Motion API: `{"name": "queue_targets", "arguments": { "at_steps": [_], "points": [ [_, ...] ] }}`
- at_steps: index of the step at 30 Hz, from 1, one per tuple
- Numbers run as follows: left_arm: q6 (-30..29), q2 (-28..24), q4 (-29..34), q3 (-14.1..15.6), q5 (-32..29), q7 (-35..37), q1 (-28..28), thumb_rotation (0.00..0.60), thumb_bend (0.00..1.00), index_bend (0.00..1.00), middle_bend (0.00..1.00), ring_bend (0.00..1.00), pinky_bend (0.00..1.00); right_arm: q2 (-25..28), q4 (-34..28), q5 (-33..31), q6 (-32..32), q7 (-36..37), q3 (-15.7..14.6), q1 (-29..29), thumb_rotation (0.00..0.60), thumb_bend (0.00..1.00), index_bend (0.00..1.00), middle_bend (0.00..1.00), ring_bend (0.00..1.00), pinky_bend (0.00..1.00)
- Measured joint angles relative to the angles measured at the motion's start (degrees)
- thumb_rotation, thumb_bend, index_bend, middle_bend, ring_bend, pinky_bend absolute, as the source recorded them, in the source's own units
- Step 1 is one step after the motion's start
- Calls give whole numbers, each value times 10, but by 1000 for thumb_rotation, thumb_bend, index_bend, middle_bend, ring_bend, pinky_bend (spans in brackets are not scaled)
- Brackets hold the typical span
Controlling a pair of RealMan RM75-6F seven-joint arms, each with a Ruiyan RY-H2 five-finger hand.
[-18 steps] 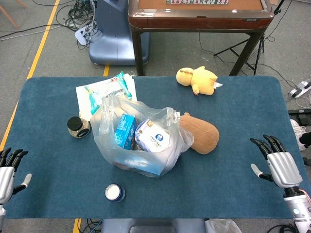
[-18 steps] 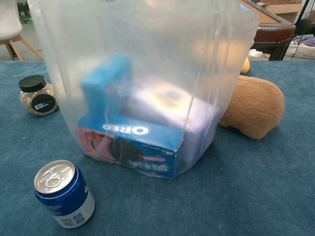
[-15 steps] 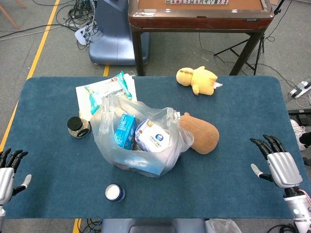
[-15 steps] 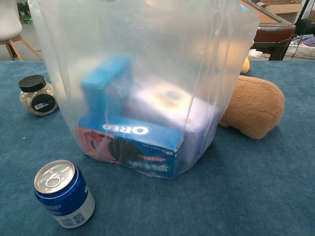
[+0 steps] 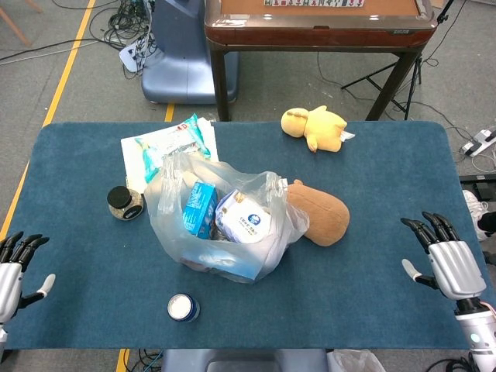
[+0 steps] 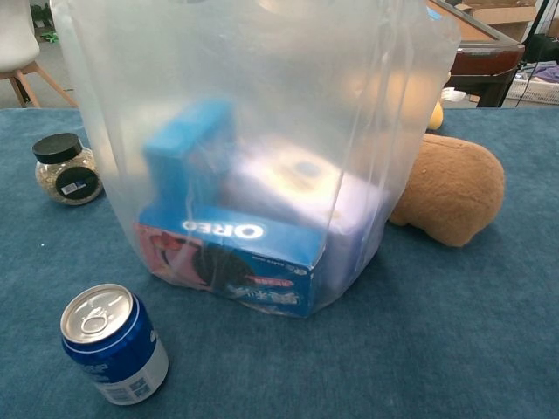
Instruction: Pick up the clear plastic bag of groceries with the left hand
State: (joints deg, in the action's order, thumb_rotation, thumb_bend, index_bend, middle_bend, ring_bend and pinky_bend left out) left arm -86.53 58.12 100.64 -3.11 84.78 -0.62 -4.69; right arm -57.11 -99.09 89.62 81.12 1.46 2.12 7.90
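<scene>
The clear plastic bag of groceries (image 5: 221, 217) stands in the middle of the blue table, holding a blue box, a white round pack and an Oreo box. In the chest view the bag (image 6: 253, 148) fills most of the frame. My left hand (image 5: 14, 267) hovers at the table's front left corner, fingers spread, empty, far from the bag. My right hand (image 5: 446, 260) is at the front right edge, also open and empty. Neither hand appears in the chest view.
A blue can (image 5: 183, 308) stands just in front of the bag, and a black-lidded jar (image 5: 124, 203) to its left. A brown plush (image 5: 319, 215) touches the bag's right side. A yellow plush (image 5: 314, 128) and a snack packet on paper (image 5: 170, 143) lie further back.
Both hands have stayed almost in place. The bag and the other objects have not moved.
</scene>
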Motion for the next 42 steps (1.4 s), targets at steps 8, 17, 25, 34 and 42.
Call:
{"name": "queue_targets", "arguments": {
  "at_steps": [8, 17, 25, 34, 42],
  "points": [
    [32, -53, 6, -20, 31, 164, -39, 592, 259, 177, 162, 70, 59, 5, -6, 3, 4, -2, 0, -1, 600, 324, 169, 224, 71, 97],
    [91, -102, 10, -51, 68, 293, -119, 117, 179, 162, 139, 61, 54, 5, -8, 1, 3, -5, -2, -3, 600, 324, 169, 224, 71, 97],
    [133, -108, 14, -69, 88, 332, -179, 42, 134, 171, 131, 44, 13, 5, -8, -1, 5, -7, -2, -5, 600, 324, 169, 224, 71, 97],
    [165, -88, 18, -79, 109, 343, -236, 44, 129, 214, 131, 44, 0, 2, -3, -6, 0, -5, -2, -4, 600, 324, 169, 224, 71, 97],
    [190, -62, 17, -82, 125, 358, -284, 43, 129, 215, 132, 43, 0, 0, 0, -10, -1, -4, -3, -5, 600, 324, 170, 224, 71, 97]
  ]
}}
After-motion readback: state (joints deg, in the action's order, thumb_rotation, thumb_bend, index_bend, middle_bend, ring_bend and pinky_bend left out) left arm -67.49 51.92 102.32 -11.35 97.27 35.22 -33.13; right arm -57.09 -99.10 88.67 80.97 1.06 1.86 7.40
